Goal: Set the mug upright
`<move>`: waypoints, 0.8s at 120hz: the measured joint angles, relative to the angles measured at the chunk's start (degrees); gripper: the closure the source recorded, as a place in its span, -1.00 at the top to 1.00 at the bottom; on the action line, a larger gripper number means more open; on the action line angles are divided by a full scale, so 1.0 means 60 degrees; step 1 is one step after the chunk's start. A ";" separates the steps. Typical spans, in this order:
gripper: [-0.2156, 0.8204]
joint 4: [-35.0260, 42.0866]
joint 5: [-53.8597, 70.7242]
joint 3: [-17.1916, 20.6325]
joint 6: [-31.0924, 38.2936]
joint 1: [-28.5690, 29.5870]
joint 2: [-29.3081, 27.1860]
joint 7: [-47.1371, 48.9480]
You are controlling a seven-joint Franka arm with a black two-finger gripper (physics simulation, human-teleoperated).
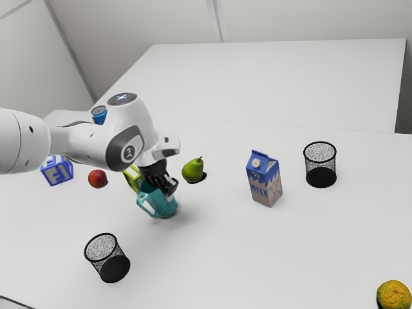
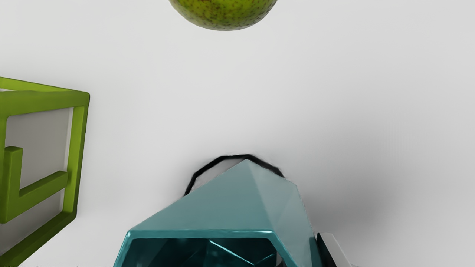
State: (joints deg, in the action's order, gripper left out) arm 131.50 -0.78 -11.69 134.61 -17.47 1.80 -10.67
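Table (image 1: 257, 264): big, flat, white; good for standing a cup on b/c level.
Arm (image 1: 122, 138): reaches in from ext. view's left, bent down low to get close to mug.
Milk carton (image 1: 264, 180): stands up straight on flat bottom, well apart from mug, so prob. no bump.
Back mesh bin (image 1: 320, 165): stands beyond milk, toward ext. view's right, mouth up.
Front mesh bin (image 1: 107, 259): also mouth up, on near side of mug; prob. OK if not swung into.
Gripper (image 1: 168, 187): shut on mug's wall, w/ outer finger (image 2: 328, 250) against outside & inner finger (image 2: 281, 261) looking to be inside, prob. b/c wall is thinner & easier to pinch than whole cup.
Mug (image 1: 164, 205): blue-green, in gripper, tipped over at a slant, low by table. Can't tell if bottom touches. Needs turning till bottom sits flat, then letting go gently; might tip or slip if let go on a slant.
Blue block (image 1: 56, 171): sits near ext. view's left edge, out of the way.
Green block (image 2: 77, 155): close to mug, so prob. needs care w/ turning.
Pear (image 1: 192, 170): rests near mug, could roll if knocked.
Yellow fruit (image 1: 393, 295): far off at ext. view's right, near corner.
Blue can (image 1: 99, 114): behind arm, partly hidden.
Red fruit (image 1: 97, 178): b/w blue & green blocks, round, might roll if hit.
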 joint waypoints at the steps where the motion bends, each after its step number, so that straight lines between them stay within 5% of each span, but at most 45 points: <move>1: -0.72 0.0000 -0.0002 0.0000 0.0000 0.0010 0.0000 -0.0001; 96: 0.11 -0.0385 -0.0175 0.0014 -0.0050 -0.0270 -0.0530 -0.0015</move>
State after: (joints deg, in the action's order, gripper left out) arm 129.20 -1.83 -11.60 134.31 -19.09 -1.38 -10.76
